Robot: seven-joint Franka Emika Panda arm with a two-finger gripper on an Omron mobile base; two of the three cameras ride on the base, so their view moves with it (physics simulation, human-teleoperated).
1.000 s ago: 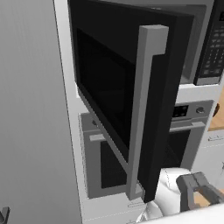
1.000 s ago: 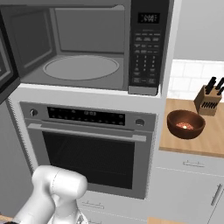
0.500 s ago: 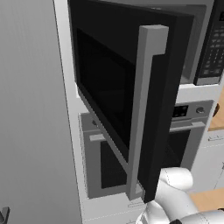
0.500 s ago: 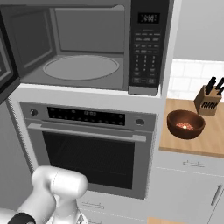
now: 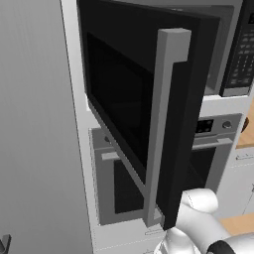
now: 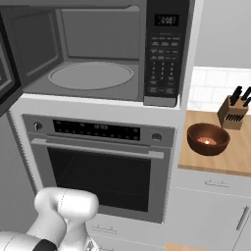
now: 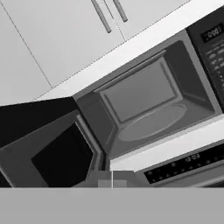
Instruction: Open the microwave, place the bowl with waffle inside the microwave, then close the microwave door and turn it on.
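The microwave (image 6: 98, 54) stands open, its grey cavity and round turntable (image 6: 90, 75) bare. Its keypad strip (image 6: 164, 54) runs down the right side. The microwave door (image 5: 149, 109) swings far out to the left, and its vertical silver handle (image 5: 166, 124) faces the left base camera. The reddish-brown bowl (image 6: 208, 138) sits on the wooden counter (image 6: 196, 159) right of the oven, with a waffle piece inside. In the hand view my gripper (image 7: 112, 180) looks into the cavity (image 7: 148, 109); its fingertips meet at the bottom edge, shut on nothing.
A silver wall oven (image 6: 98, 162) sits directly under the microwave. A knife block (image 6: 235, 110) stands behind the bowl. My white arm link (image 5: 198, 218) is low in front of the oven, close under the open door's corner. Tall grey cabinet panel (image 5: 34, 124) at left.
In the left base view the gripper has left the lower right corner, and a white arm link has risen there under the door. Door, bowl and base have not moved.
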